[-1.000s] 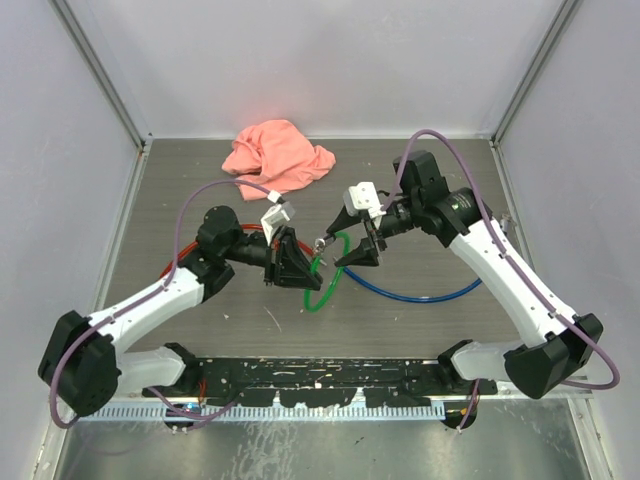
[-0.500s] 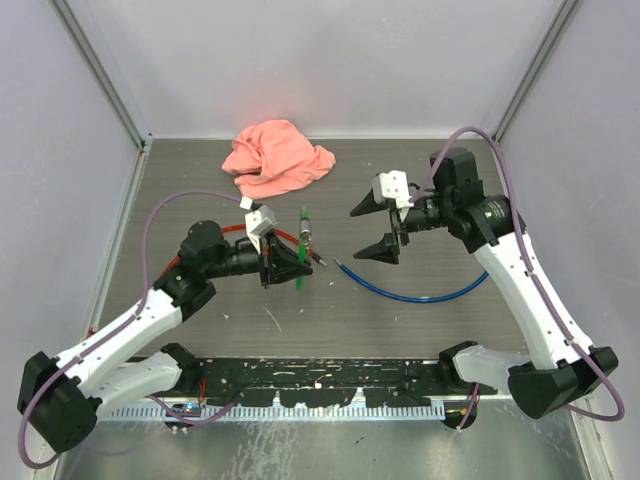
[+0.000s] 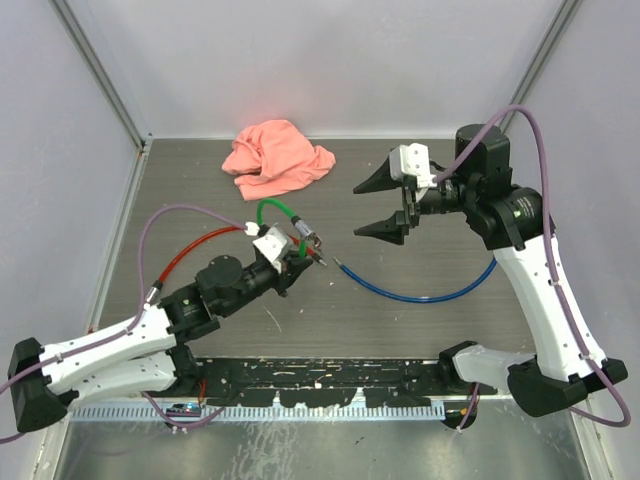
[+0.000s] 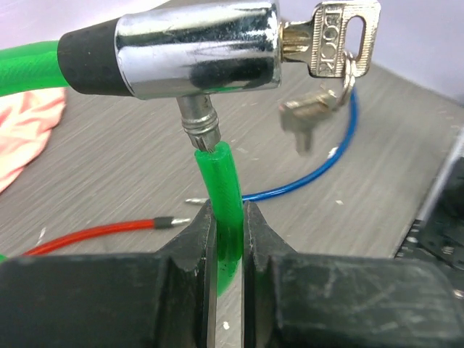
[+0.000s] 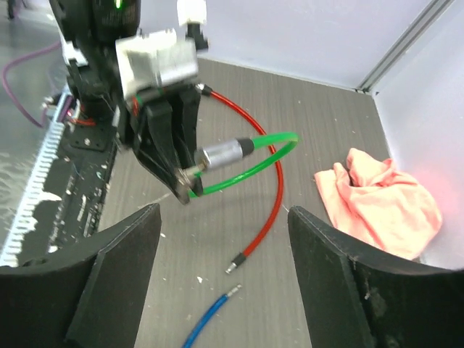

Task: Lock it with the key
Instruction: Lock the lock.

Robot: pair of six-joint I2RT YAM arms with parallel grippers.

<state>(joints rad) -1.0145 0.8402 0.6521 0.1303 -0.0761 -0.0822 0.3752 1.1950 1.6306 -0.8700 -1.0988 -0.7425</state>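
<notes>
Left gripper (image 4: 228,217) had the green cable lock (image 4: 223,181) pinched, mid-table
Jaws were clamped on its cable; shiny chrome barrel (image 4: 196,47) sat at 12 o'clock, key (image 4: 341,36) stuck in its end. Right gripper (image 3: 357,210) hung wide open at the lock's 2 o'clock.

Glossy chrome lock barrel (image 4: 196,47), silver-coloured key (image 4: 337,40)

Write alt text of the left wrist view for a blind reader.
The left end effector pinches a green cable below the chrome lock barrel, which has a key in its end and a second key dangling. Behind lie a blue cable, a red cable and pink cloth on the grey table.
</notes>
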